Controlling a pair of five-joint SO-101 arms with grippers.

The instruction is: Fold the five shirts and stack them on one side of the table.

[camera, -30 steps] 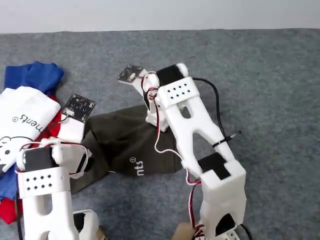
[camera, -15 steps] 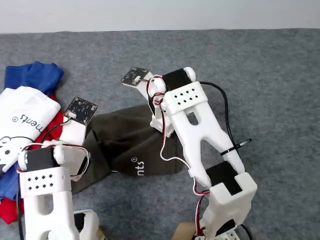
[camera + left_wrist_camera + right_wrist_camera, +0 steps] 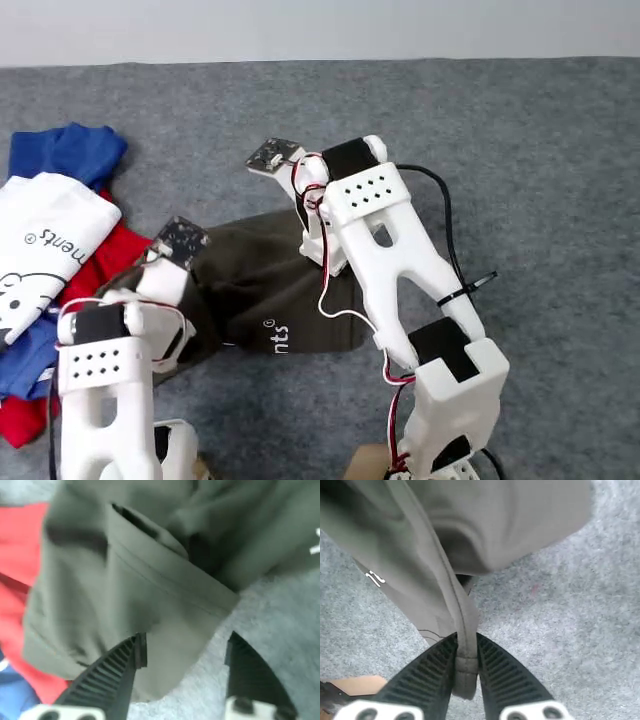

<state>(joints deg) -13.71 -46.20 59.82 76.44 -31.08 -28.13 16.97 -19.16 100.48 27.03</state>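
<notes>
A dark olive shirt (image 3: 262, 290) lies crumpled in the middle of the grey table, partly under both arms. My right gripper (image 3: 466, 656) is shut on a folded hem of the olive shirt (image 3: 445, 570), holding it pinched and lifted above the carpet; in the high view that arm (image 3: 365, 215) stands over the shirt's far right edge. My left gripper (image 3: 185, 655) is open, its fingers (image 3: 117, 662) spread over the near left corner of the olive shirt (image 3: 130, 595). At the left lie a white shirt (image 3: 45, 240), a red shirt (image 3: 105, 260) and a blue shirt (image 3: 65, 150) in a heap.
Bare grey carpet (image 3: 540, 180) covers the table to the right and at the back. The heap of shirts reaches the left edge. A white wall runs along the far edge of the table.
The left arm has swung right and down onto the olive shirt's left corner. The right arm first shifted slightly right with the pinched hem, then stayed almost still.
</notes>
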